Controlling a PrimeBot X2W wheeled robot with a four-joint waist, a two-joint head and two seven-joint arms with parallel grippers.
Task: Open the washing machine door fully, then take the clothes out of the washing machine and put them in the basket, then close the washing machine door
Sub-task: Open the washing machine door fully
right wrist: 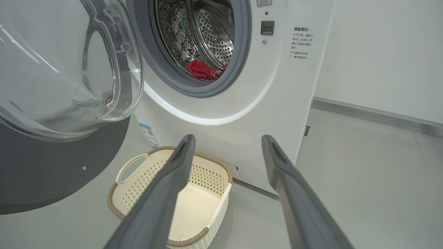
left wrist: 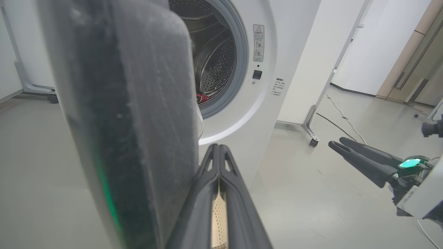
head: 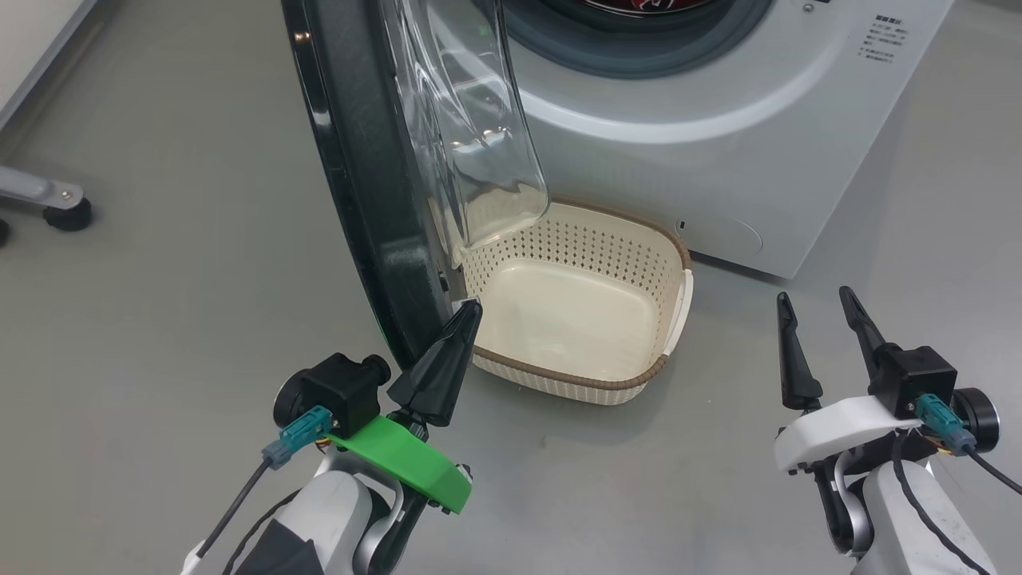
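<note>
1. One red bundle of clothes [right wrist: 202, 69] lay low in the drum [right wrist: 207, 38] of the washing machine [head: 718, 104], just behind the grey seal [right wrist: 152, 69]. I judged it soft, limp and light, likely to drape and drag. A pinch on a raised fold near the front looked the best hold.
2. The door [head: 375, 200] stood swung well out, edge-on in the head view. Its clear glass bowl [head: 471, 144] hung over the left side of the basket [head: 559, 382]. The door was a stiff, hinged thing with a glossy and probably slippery ring. It seemed better pushed at the rim far from the hinge than gripped, with the glass left alone.
3. The basket sat empty on the floor [head: 160, 319], close against the machine's front, below the drum opening. It looked like light plastic, so it would probably slide if knocked.
4. The left gripper [head: 467, 315] had its fingers pressed together with nothing between them. Its tip was at the door's lower edge, on the inner side. Whether it touched the door or was just beside it could not be told.
5. The right gripper [head: 814, 295] was spread wide and empty. It hung over bare floor to the right of the basket, well apart from the door. In its own wrist view it pointed toward the machine's front.
</note>
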